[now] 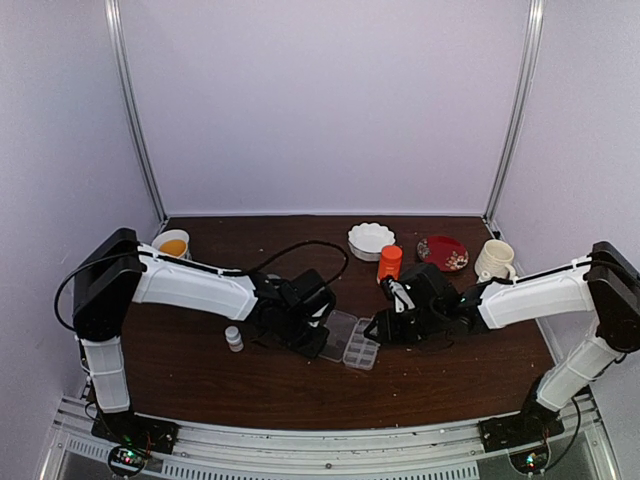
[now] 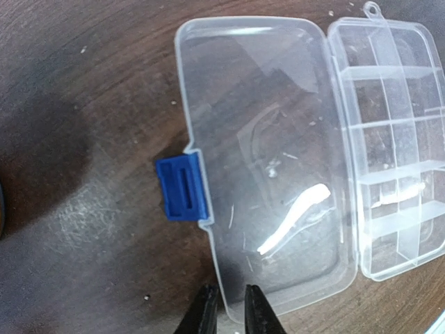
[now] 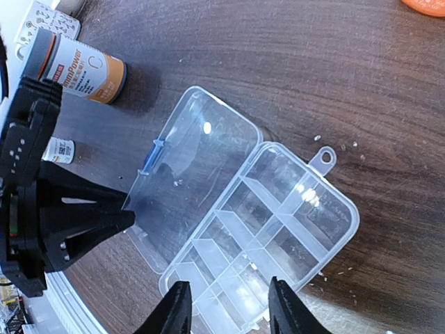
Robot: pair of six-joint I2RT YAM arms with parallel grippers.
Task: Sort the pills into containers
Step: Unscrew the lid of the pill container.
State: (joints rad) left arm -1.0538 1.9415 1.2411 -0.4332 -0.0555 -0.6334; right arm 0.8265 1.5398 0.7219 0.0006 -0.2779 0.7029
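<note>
The only candidates for pills [image 3: 317,138] are a few pale specks on the dark table [image 1: 200,390] just beside the box's hanging tab. They are too small to count with any trust, and none shows inside the cells [image 2: 389,139], which run two by five, ten in all. The cells belong to one clear pill box [image 1: 350,342] lying flat mid-table with its lid [image 2: 264,139] folded fully back and one blue latch [image 2: 182,188] on the lid's free edge. Laid open like that, every cell faces up, ready for pieces to be dropped in.

The left gripper [image 2: 229,309] has its two fingers drawn almost together at the lid's near corner, the clear rim running between the tips — most likely a pinch to pin the lid down and stop the box sliding. The right gripper [image 3: 229,306] has its fingers part-way apart astride the tray's end corner (whether they press the plastic I cannot tell), and no pill shows between them.

Farther out I make out three bottles: an orange bottle [image 1: 390,262] upright behind the box, a small white bottle [image 1: 234,339] to the box's left, and a grey-capped bottle [image 3: 76,69] near the left arm. Along the back sit one white bowl [image 1: 371,240], one red plate [image 1: 442,252], one mug [image 1: 494,260] and one cup [image 1: 173,243] of orange liquid — all well apart from the box.
</note>
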